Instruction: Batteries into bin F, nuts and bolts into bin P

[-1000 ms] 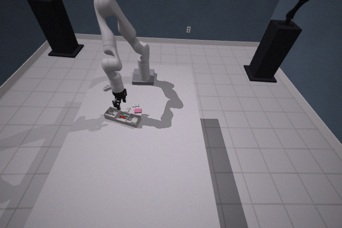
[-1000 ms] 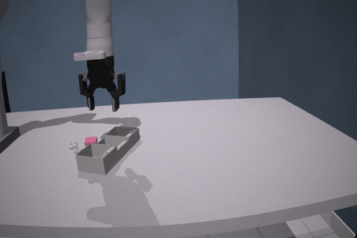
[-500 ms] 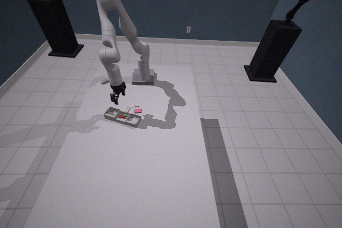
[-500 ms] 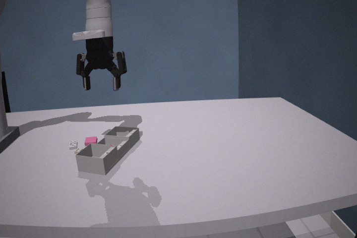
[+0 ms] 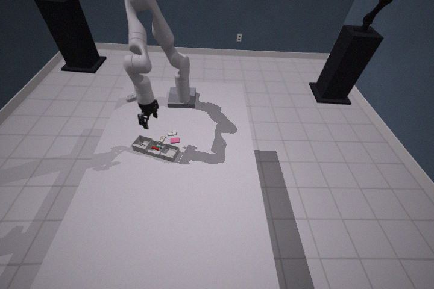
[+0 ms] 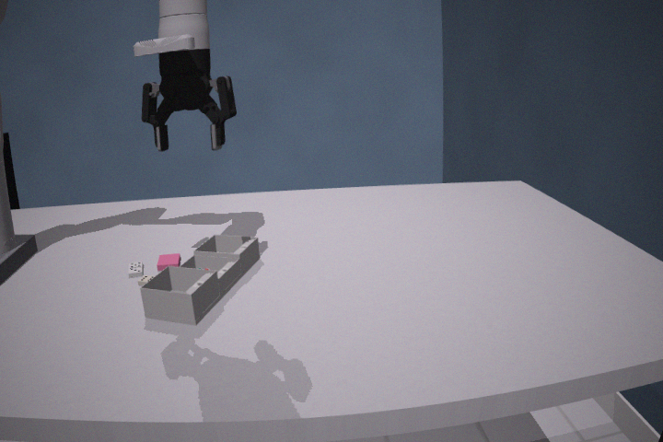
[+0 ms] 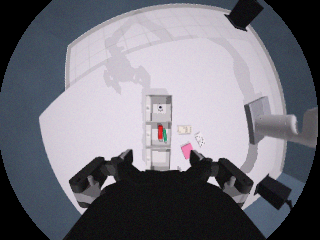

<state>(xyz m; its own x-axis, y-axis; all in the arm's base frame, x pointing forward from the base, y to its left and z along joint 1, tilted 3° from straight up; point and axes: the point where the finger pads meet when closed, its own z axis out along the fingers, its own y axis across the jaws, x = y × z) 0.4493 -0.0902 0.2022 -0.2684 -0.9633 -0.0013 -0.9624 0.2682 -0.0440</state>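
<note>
pink block (image 6: 168, 261) and dominoes (image 6: 135, 268) beside it.

One row of three grey bins (image 5: 155, 153) stands on the worktop (image 5: 176, 218). The middle bin holds one red battery (image 5: 155, 148) and one green battery (image 5: 159, 146). Outside the bins lie two dominoes and one pink block (image 5: 175, 139).
</note>
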